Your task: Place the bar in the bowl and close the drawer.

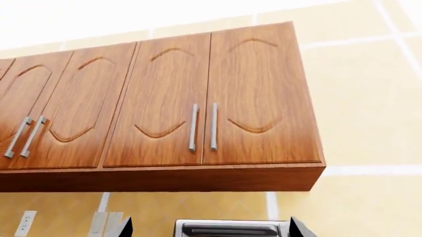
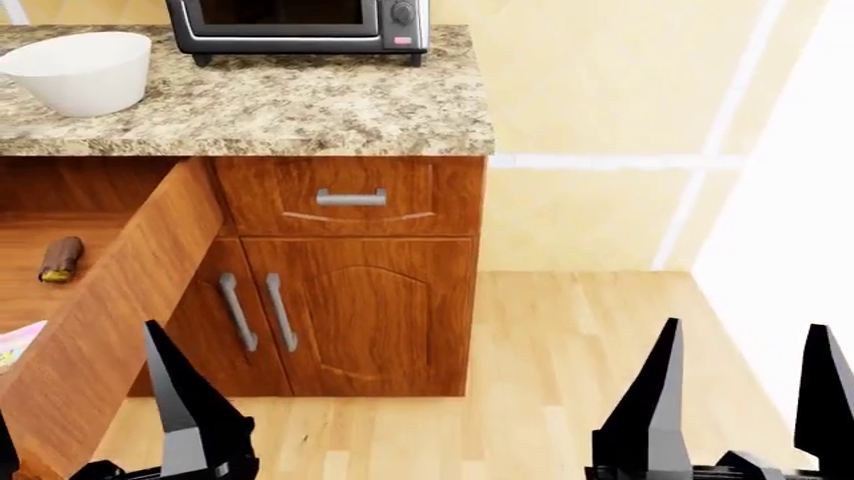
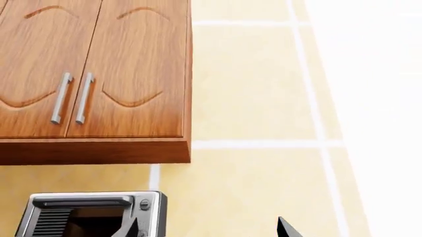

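Observation:
In the head view the white bowl [image 2: 80, 70] stands on the granite counter [image 2: 307, 110] at the far left. Below it the drawer [image 2: 120, 290] is pulled out, its wooden side wall slanting toward me. The dark-brown bar [image 2: 60, 258] lies inside on the drawer floor. My left gripper [image 2: 87, 430] is open and empty, low in front of the drawer's side. My right gripper [image 2: 738, 410] hangs open and empty over the floor to the right. Both wrist views look up at the wall; the left gripper [image 1: 212, 229] and the right gripper [image 3: 209, 229] show only spread fingertips.
A toaster oven [image 2: 300, 25] sits at the back of the counter, right of the bowl. A shut drawer [image 2: 350, 197] and cabinet doors [image 2: 334, 310] fill the counter's right end. Upper cabinets [image 1: 165, 103] hang above. A pink and yellow item [image 2: 16, 345] lies in the open drawer.

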Controlling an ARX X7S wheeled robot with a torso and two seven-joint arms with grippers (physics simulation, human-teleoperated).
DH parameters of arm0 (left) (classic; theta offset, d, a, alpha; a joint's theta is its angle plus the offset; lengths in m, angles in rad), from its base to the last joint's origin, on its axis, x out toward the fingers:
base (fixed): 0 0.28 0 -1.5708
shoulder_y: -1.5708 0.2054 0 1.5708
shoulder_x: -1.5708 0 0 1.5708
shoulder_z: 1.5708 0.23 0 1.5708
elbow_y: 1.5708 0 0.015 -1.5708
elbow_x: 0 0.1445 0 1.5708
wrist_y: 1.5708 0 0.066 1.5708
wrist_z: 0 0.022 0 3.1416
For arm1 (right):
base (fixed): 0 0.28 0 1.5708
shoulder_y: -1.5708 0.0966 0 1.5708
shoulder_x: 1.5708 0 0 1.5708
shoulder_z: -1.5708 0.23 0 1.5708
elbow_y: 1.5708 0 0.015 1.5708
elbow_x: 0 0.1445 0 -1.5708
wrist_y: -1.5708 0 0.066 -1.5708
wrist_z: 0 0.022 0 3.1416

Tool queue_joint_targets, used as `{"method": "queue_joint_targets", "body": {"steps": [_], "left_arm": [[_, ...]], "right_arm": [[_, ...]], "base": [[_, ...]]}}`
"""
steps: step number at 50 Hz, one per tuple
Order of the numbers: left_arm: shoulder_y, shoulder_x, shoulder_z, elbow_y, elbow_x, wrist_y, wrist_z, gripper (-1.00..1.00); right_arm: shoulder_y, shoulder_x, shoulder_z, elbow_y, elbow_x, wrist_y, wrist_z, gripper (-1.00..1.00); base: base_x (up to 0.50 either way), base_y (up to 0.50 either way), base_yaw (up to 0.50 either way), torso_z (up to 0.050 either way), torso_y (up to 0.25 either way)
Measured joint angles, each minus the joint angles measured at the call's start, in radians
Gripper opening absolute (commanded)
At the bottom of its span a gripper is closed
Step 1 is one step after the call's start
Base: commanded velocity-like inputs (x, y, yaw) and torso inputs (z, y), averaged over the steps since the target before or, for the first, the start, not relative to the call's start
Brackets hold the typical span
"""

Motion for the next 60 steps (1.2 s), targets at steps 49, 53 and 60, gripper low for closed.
{"method": "queue_joint_targets", "body": {"steps": [49,53,60], "left_arm": [[0.023,-0.034,0.032,0.06,0.021,-0.01,-0.054,1.0],[0.022,-0.037,0.035,0.063,0.023,-0.014,-0.057,1.0],[0.012,-0.044,0.041,0.062,0.021,-0.024,-0.06,1.0]], "right_arm": [[-0.019,0.017,-0.029,-0.013,-0.046,-0.053,0.075,1.0],[-0.019,0.02,-0.032,-0.013,-0.048,-0.054,0.079,1.0],[-0.014,0.025,-0.038,-0.009,-0.048,-0.052,0.085,1.0]], "base": [[0.0,0.36,0.0,0.0,0.0],[0.0,0.34,0.0,0.0,0.0],[0.0,0.34,0.0,0.0,0.0]]}}
